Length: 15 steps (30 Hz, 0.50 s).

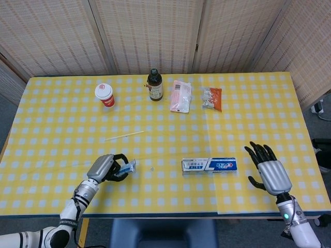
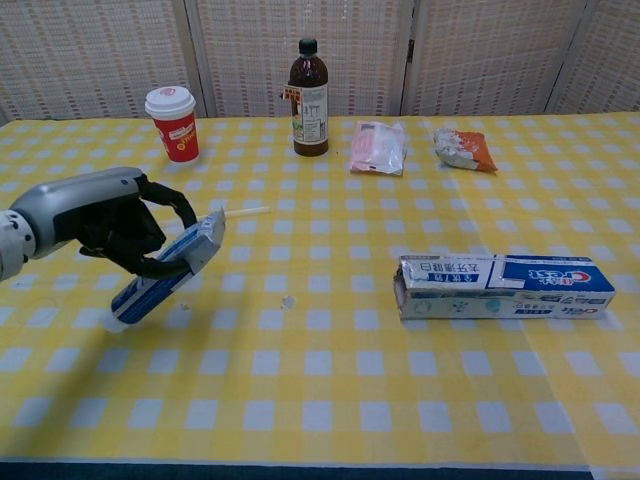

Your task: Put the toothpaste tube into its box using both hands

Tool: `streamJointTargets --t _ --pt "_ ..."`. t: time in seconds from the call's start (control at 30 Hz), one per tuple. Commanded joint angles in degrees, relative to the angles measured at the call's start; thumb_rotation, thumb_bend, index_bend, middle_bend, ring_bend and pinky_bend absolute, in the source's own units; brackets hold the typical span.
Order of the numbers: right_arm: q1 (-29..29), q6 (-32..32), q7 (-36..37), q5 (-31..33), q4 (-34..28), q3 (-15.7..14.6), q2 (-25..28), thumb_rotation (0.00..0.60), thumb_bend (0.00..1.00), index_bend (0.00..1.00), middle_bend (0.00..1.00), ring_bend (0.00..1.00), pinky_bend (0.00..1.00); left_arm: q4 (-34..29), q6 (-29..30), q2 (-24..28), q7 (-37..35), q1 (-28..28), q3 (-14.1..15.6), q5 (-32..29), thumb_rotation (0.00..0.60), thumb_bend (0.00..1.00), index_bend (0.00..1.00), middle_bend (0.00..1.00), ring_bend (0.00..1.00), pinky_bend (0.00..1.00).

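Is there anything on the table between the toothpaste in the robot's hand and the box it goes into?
Nothing large: between the toothpaste tube in the left hand and the box, only a tiny speck lies on the cloth.

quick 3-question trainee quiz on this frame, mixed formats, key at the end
1. True or false: the left hand holds the toothpaste tube tilted, its flat end higher than its cap end.
2. Which hand is nearer the toothpaste box? A) the left hand B) the right hand, fingers spread, holding nothing
3. Fill in: the box's open flap end faces the ____ hand.

Key: 1 true; 2 B; 3 left
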Motion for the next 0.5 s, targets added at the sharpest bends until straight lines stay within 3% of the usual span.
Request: streamJointTargets --t 0.03,0.17,0.5 --pt "2.57 -3.61 1.75 0.98 -0.44 0.98 0.66 0.600 0.32 0.00 0.00 0.00 0.00 -5.76 -5.32 6.77 -7.84 1.32 -0.78 2.51 0.600 0.56 1.00 1.00 1.00 1.00" --pt "4.69 -6.05 2.41 2.41 -0.82 2.41 0.61 0.600 0.32 0.00 0.00 0.00 0.00 -8.18 -6.31 9.39 -12.29 2.30 -0.29 5.99 0.600 0.57 1.00 1.00 1.00 1.00" --pt "12.64 -20.41 0.14 10.65 -0.99 3.73 -0.83 0.600 0.32 0.00 0.01 0.08 0.00 -12.80 -11.54 16.73 -23.27 2.22 -0.76 10.09 0.600 0.57 1.00 1.00 1.00 1.00"
